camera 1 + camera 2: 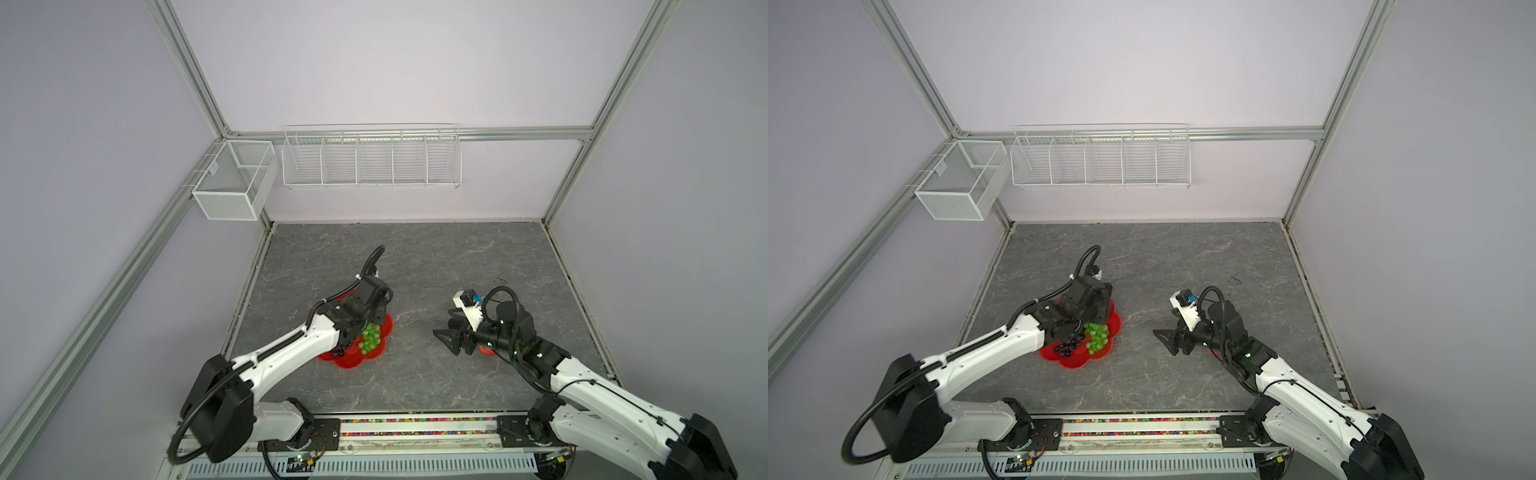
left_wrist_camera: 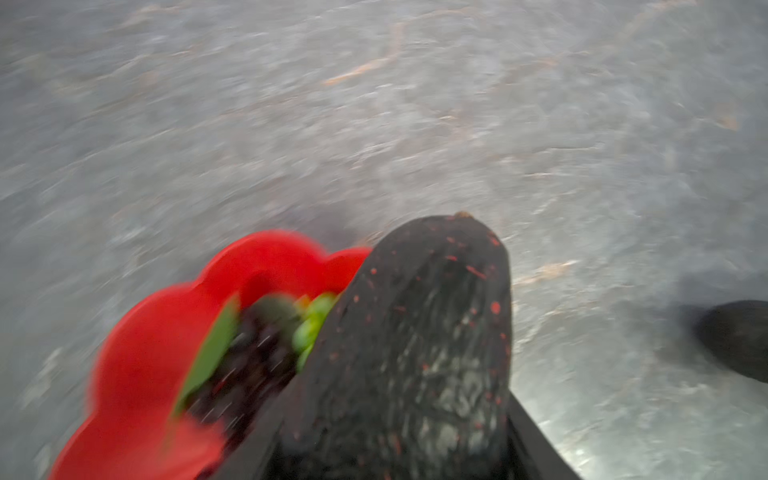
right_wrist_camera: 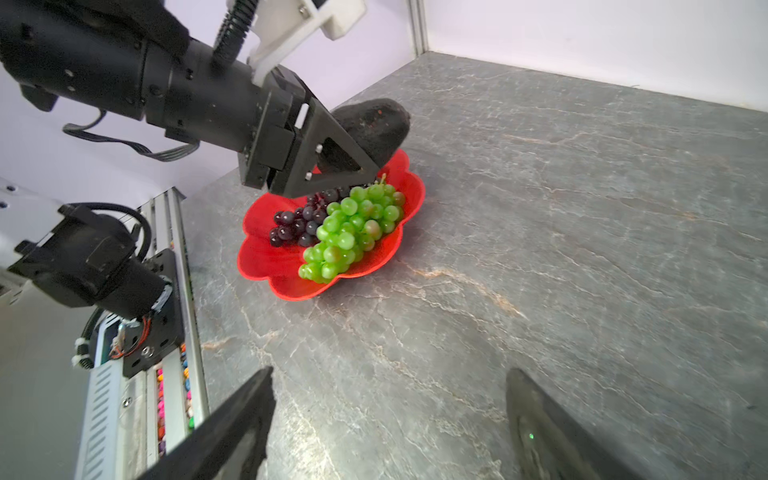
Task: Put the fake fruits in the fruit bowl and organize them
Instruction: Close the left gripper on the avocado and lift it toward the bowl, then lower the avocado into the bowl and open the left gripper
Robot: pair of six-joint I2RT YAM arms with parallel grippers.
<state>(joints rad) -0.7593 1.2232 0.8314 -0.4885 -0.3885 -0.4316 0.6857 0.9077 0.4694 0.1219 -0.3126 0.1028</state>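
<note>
My left arm reaches out from the rail, forearm low and wrist tipped down over the red scalloped fruit bowl (image 3: 286, 286). My left gripper (image 3: 361, 153) is clamped on a dark avocado (image 3: 374, 120), whose blunt end sticks out past my fingers. It hangs over the side of the bowl farthest from the rail, and I cannot tell whether it touches the rim.

The purple grape bunch (image 3: 295, 226) and the green grape bunch (image 3: 353, 232) lie touching side by side. They fill the middle of the bowl just below my jaws.

My right arm is folded low over the grey stone-patterned table (image 1: 436, 257), well apart from the bowl. My right gripper (image 1: 446, 340) points toward the bowl with its jaws spread wide and nothing between them. A small red fruit (image 1: 487, 351) shows under my right wrist, mostly hidden. White wire baskets (image 1: 370, 158) hang on the walls beyond.
</note>
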